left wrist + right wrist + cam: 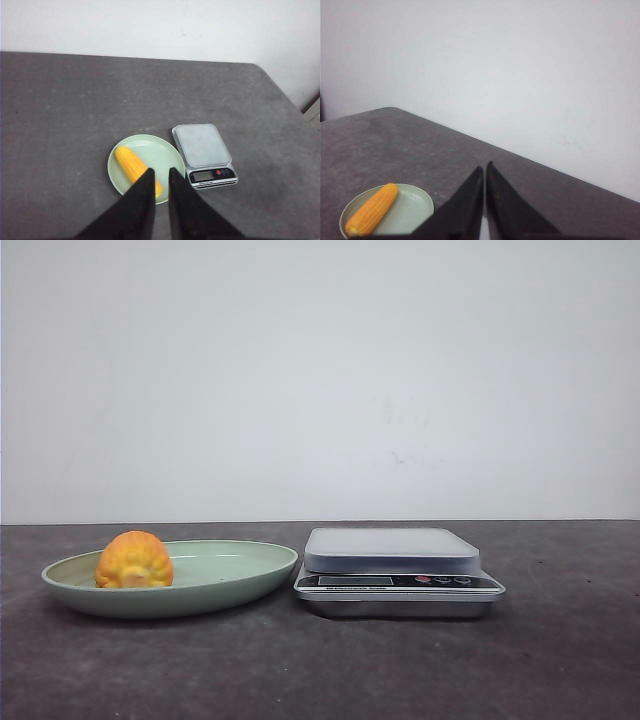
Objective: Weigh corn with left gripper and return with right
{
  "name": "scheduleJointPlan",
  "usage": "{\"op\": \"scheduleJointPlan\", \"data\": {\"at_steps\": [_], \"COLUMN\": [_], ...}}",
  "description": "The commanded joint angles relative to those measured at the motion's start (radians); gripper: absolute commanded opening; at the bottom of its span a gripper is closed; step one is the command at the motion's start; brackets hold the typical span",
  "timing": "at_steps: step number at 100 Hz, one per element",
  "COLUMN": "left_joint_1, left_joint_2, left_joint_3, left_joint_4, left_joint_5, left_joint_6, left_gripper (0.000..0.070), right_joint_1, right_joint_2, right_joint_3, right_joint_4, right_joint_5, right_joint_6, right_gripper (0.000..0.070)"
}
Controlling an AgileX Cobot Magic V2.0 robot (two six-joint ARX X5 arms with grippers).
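Corn point(135, 169) lies on the green plate point(165, 152), just past the tips of the left gripper point(160, 172). That gripper hangs high over the table point(60, 110). Its two black fingers point(145, 192) point down at the near rim of the plate. They are nearly together, with only a thin gap, and they hold nothing. One end of the corn is hidden behind a fingertip.

The scale point(204, 154) sits just beside the plate, on the far side from the corn. Its flat grey top is bare, so no weighing has been done yet, I think.

The right gripper point(484, 170) is up high too, well apart from the plate. Its fingers point(470, 200) are almost touching, and they grip nothing either. From there the corn lies off to one side, lower down.

From the front the corn looks like a small round dome, because its end faces that way. From above it is a long yellow cob.

The corn looks stiff and bumpy, so it should not squash. It is round, so it may roll or slip if pinched near an end. It seems light enough for one gripper. The best place to take it is probably across the middle, with one finger on each long side. The left fingers would need to spread wide first, then come down around it.
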Motion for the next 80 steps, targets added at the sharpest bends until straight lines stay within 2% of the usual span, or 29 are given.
{"op": "scheduleJointPlan", "data": {"at_steps": [1, 66, 80], "left_joint_1": [-0.007, -0.007, -0.007], "left_joint_2": [0.002, 0.001, 0.001], "left_joint_3": [0.021, 0.022, 0.022], "left_joint_4": [-0.026, -0.023, -0.023], "left_joint_5": [0.003, 0.003, 0.003], "left_joint_6": [-0.024, -0.022, -0.022], "left_gripper": [0.0000, 0.0000, 0.0000], "right_joint_1": [0.007, 0.007, -0.047], "right_joint_2": [0.003, 0.001, -0.050], "right_joint_3": [0.016, 0.013, 0.006], "right_joint_4": [0.010, 0.010, 0.007], "right_joint_5": [0.003, 0.003, -0.027], "right_joint_6": [0.014, 0.014, 0.014], "right_gripper": [0.0000, 0.0000, 0.0000]}}
